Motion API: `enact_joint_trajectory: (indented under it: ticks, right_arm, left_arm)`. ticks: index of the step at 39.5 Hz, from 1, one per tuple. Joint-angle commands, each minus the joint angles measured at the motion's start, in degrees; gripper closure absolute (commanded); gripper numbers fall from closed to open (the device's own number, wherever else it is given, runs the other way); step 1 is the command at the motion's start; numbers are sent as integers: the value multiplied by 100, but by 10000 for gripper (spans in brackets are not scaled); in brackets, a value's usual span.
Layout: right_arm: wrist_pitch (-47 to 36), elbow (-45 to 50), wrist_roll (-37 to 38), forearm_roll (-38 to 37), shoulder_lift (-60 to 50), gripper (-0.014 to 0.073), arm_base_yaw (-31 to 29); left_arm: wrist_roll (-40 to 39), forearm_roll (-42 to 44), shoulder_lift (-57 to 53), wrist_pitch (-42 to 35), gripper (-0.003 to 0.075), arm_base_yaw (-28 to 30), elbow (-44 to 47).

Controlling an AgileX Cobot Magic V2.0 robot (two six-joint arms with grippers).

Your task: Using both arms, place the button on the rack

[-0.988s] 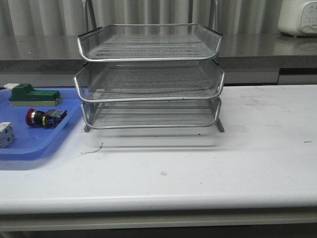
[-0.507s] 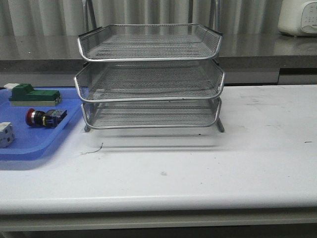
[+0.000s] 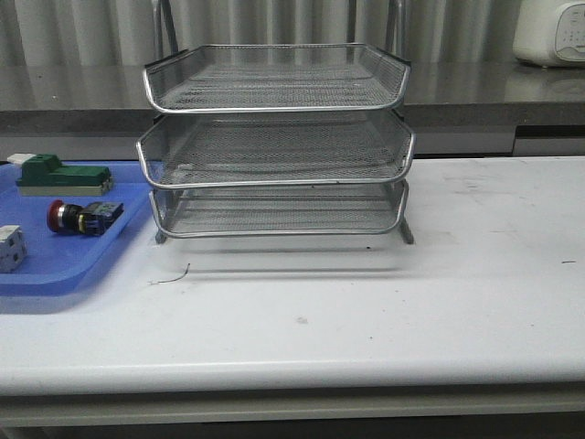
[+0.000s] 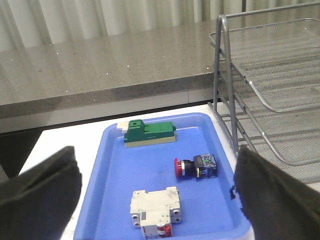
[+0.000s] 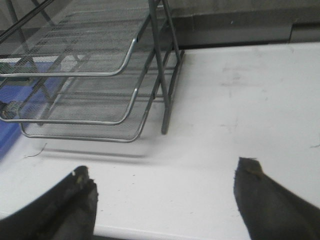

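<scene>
On the far left of the bench (image 3: pixel 366 302) a blue tray (image 3: pixel 55 265) runs off the frame edge, so its full extent cannot be seen. On it, a green block (image 3: pixel 62 174) lies at the back, the button (image 3: pixel 84 218) lies on its side in the middle with its red cap pointing left, and a white part (image 3: pixel 9 248) is cut off at the edge. The left tool (image 4: pixel 155 200) hangs above this tray, fingers spread wide and holding nothing. No writing on the parts is legible. Just right of the tray stands the rack (image 3: pixel 274 146), its three mesh shelves bare. The right tool (image 5: pixel 165 200), fingers likewise spread and empty, hovers over bare bench beside the rack's right end. A white appliance (image 3: pixel 551 32) is cropped at the top right corner.
</scene>
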Motion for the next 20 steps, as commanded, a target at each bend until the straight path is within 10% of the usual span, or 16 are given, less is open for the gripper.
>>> enact_joint_trajectory:
  ticks: [1,20]
  right_arm:
    - [-323,-387,-19,722,688,17,-4]
    - [223,-2104,-588,2180,4164,18,2]
  left_arm:
    - [-12,4,62,-450,121,-50,-193]
    - [-12,4,62,-450,121,-50,-193]
